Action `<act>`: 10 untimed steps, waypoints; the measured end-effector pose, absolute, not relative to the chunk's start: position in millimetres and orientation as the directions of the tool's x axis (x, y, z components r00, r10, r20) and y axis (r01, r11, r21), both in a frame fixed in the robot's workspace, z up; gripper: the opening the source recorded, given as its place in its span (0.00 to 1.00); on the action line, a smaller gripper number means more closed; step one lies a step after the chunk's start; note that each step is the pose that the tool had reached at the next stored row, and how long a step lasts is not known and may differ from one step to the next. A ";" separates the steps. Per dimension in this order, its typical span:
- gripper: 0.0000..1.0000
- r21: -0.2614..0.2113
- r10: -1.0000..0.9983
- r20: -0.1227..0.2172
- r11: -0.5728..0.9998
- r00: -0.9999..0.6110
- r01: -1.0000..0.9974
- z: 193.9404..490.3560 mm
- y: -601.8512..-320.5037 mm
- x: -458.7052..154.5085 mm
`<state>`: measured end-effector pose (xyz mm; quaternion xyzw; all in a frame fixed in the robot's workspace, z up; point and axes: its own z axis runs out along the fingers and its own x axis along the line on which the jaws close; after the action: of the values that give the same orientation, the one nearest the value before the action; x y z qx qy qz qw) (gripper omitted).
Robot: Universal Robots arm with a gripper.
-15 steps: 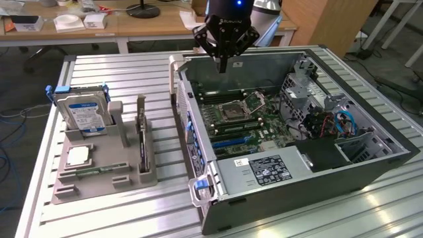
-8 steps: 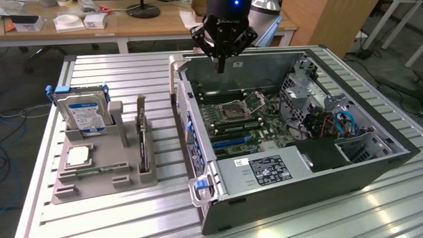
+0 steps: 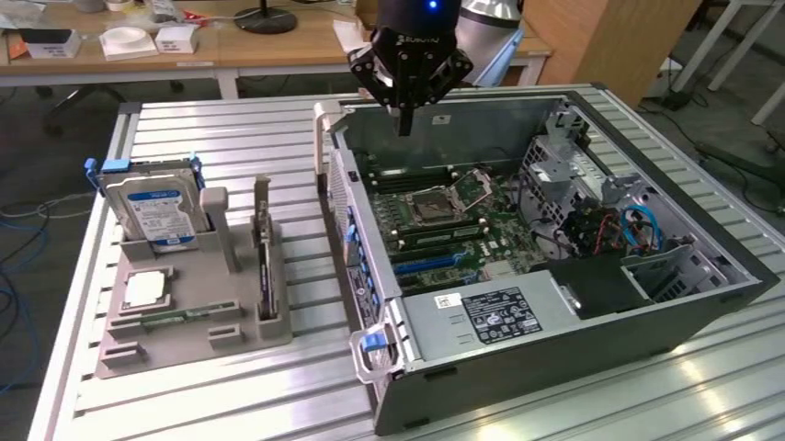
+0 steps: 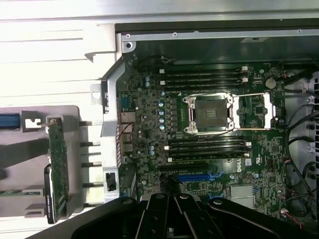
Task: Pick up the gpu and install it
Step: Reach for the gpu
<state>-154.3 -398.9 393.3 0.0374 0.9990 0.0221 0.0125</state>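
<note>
Ribbed bare-metal table (image 3: 209, 129); matt grey plastic holder (image 3: 239, 326) (gpu (image 3: 267, 266): circuit board).

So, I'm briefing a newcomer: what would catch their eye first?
The open dark grey computer case with its green motherboard dominates the exterior view's right. The black gripper hangs shut above its far end. On that view's left, a grey holder holds the thin green gpu card and a silver blue-labelled hard drive upright.

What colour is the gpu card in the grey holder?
The gpu is green; the wrist view shows it best.

Glare whitens the slatted table (image 4: 50, 50); the case (image 4: 209, 47) interior sits shadowed.
</note>
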 end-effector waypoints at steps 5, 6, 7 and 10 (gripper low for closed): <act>0.10 0.045 0.075 -0.023 0.996 -0.997 0.074 393.3 -398.8 -157.6; 0.10 0.045 0.075 -0.023 0.996 -0.997 0.074 393.3 -398.8 -158.3; 0.10 0.045 0.075 -0.023 0.996 -0.997 0.074 393.3 -398.8 -158.9; 0.10 0.045 0.075 -0.023 0.996 -0.997 0.074 393.3 -398.8 -160.6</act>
<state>-160.6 -398.8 393.3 0.0374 0.9990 0.0221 0.0125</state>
